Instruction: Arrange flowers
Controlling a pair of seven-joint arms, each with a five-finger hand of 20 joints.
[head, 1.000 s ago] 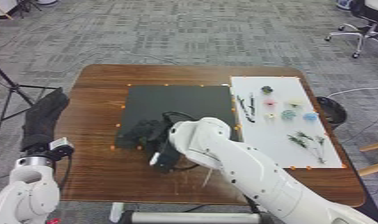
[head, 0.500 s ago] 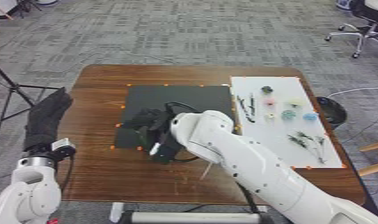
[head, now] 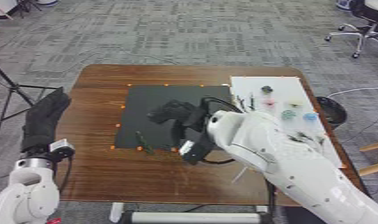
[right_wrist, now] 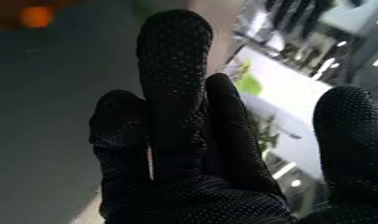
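Head view | green sprig | apart from right hand, nearer robot

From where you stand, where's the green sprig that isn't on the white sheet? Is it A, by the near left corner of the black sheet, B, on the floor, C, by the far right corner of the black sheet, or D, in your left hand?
A: the green sprig lies by the near left corner of the black sheet, the corner toward the left hand's side.
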